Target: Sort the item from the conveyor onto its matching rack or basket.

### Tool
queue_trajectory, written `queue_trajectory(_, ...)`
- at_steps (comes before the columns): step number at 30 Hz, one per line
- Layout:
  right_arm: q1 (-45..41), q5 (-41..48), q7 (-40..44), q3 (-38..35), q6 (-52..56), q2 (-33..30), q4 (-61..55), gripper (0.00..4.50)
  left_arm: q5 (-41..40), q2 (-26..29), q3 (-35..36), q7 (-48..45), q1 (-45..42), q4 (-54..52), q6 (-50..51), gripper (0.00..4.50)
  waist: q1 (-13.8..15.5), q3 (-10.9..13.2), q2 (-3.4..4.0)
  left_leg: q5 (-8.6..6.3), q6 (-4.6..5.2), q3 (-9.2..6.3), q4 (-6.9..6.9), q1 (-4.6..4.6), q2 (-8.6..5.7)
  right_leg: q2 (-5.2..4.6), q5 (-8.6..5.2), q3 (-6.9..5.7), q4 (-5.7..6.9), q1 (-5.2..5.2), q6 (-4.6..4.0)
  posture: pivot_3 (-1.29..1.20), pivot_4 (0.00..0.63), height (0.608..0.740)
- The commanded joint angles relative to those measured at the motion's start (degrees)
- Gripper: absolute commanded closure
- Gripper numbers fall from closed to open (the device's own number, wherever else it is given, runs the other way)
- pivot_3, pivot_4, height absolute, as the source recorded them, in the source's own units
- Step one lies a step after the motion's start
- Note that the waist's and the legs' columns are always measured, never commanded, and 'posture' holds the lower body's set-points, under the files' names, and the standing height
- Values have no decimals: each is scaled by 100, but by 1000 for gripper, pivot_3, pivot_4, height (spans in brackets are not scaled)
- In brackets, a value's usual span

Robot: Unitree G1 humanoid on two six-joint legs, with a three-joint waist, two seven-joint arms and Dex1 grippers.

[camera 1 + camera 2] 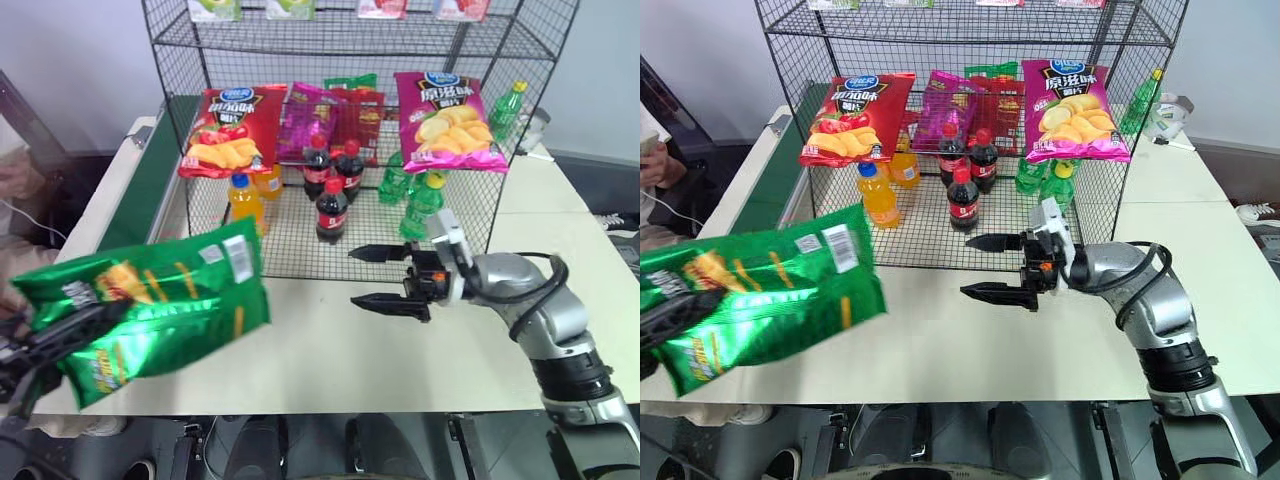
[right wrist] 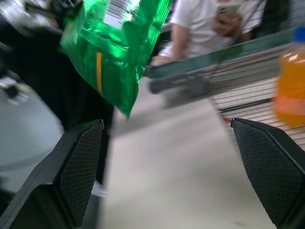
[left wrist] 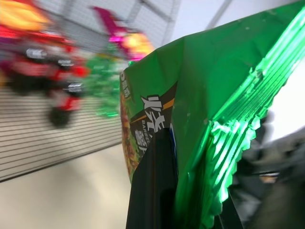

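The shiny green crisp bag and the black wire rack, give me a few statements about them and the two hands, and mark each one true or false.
1. The left hand is shut on the shiny green crisp bag, holding it above the pale table. True.
2. The right hand is closed on a cola bottle. False: its two black fingers are spread wide with nothing between them, in front of the black wire rack.
3. A red crisp bag and a magenta crisp bag lie in the rack. True.
4. The green bag lies flat on the dark green conveyor belt. False: it is lifted clear, in the left hand.
5. The orange drink bottle lies tipped over. False: it stands upright.
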Motion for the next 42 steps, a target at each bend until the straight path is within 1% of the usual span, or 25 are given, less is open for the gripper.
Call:
queue_trajectory(1, 33, 781, -11, -368, 657, -103, -305, 0, -900, -22, -486, 346, -519, -184, 281, 4459, -8, -1, -1, 0, 0, 0, 0, 0, 0, 0, 0, 1, 0, 1, 0, 0, 150, 739)
queue_trajectory(5, -62, 1467, -306, -614, 1290, -2, -345, 0, -1209, -99, -1227, 603, -1259, -104, 542, 4459, -30, 2, 5, 0, 1, 1, -2, 0, 0, 7, 0, 2, 0, -2, 1, 0, 150, 739)
queue_trajectory(6, -74, 1541, -365, -631, 1371, 23, -347, 0, -1260, -140, -1334, 658, -1383, -91, 578, 4459, -28, 2, 5, 0, 1, 1, -2, 0, 1, 10, 0, 2, 0, -2, 1, 0, 150, 739)
queue_trajectory(8, -95, 1589, -440, -601, 1375, 142, -421, 0, -1287, -282, -1799, 776, -1745, -91, 664, 4459, -15, 2, 5, 0, 1, 1, -1, -1, 1, 11, 0, 3, 1, -2, 1, 0, 150, 739)
queue_trajectory(9, -110, 1640, -490, -610, 1402, 193, -439, 0, -1272, -338, -1924, 817, -1860, -84, 711, 4459, -15, 1, 4, 0, 1, 1, 0, -1, 0, 12, 1, 2, 0, 0, 2, 0, 150, 739)
queue_trajectory(13, -317, 2291, -635, -741, 1807, 316, -517, 0, -1118, -638, -2500, 955, -2504, 143, 806, 4459, -8, 2, 6, 1, 2, 1, 4, -3, -2, 14, 1, 3, 2, -1, 3, 0, 150, 739)
queue_trajectory(17, -328, 2455, -661, -615, 1963, 364, -609, 0, -790, -944, -2873, 985, -2951, 346, 870, 4459, 1, 1, 4, 0, 2, 1, 5, -3, -2, 18, 1, 3, 0, 0, 5, 0, 150, 739)
queue_trajectory(20, -328, 2528, -634, -562, 2053, 377, -663, 0, -520, -1059, -2986, 867, -3075, 446, 963, 4459, 1, 1, 4, 1, 3, 1, 5, -5, -3, 20, 1, 4, 0, -2, 5, 0, 150, 739)
queue_trajectory(22, -314, 2428, -562, -446, 2059, 347, -753, 0, -301, -1136, -3054, 767, -3142, 541, 986, 4459, -7, 1, 4, 1, 3, 1, 5, -5, -2, 22, 1, 5, 0, -2, 5, 0, 150, 739)
queue_trajectory(29, -329, 2359, -709, -215, 2059, 529, -775, 0, 208, -1540, -3161, 702, -3404, 705, 932, 4459, 7, 1, 4, 1, 3, 1, 6, -6, -1, 25, 1, 6, 0, -3, 5, 0, 150, 739)
queue_trajectory(34, -406, 2364, -830, -143, 2080, 625, -691, 0, 544, -1720, -3187, 631, -3462, 727, 916, 4459, 8, 2, 3, 1, 3, 1, 6, -6, -1, 24, 1, 6, 0, -3, 6, 0, 150, 739)
queue_trajectory(37, -443, 2323, -853, -97, 2098, 626, -668, 837, 709, -1785, -3191, 555, -3385, 692, 913, 4500, 2, 2, 3, 1, 3, 1, 5, -6, 0, 24, 1, 6, 0, -4, 6, 0, 150, 739)
queue_trajectory(38, -457, 2323, -858, -88, 2104, 628, -661, 1242, 808, -1798, -3191, 521, -3363, 676, 882, 4500, 3, 2, 3, 1, 3, 0, 5, -6, 0, 24, 1, 6, 0, -4, 6, 0, 150, 739)
queue_trajectory(39, -474, 2330, -872, -88, 2112, 636, -652, 1720, 885, -1818, -3180, 499, -3354, 670, 848, 4500, 4, 2, 3, 1, 3, 0, 5, -6, 0, 24, 1, 6, 0, -4, 6, 0, 150, 739)
queue_trajectory(41, -515, 2335, -907, -92, 2124, 654, -631, 2862, 935, -1821, -3134, 462, -3357, 707, 850, 4500, 6, 2, 3, 1, 2, 1, 5, -6, 0, 23, 1, 6, 0, -4, 5, 0, 150, 739)
queue_trajectory(42, -522, 2319, -911, -90, 2118, 655, -631, 3255, 974, -1827, -3116, 443, -3359, 716, 843, 4500, 6, 2, 3, 1, 3, 0, 5, -7, 0, 23, 1, 6, 0, -4, 5, 0, 150, 739)
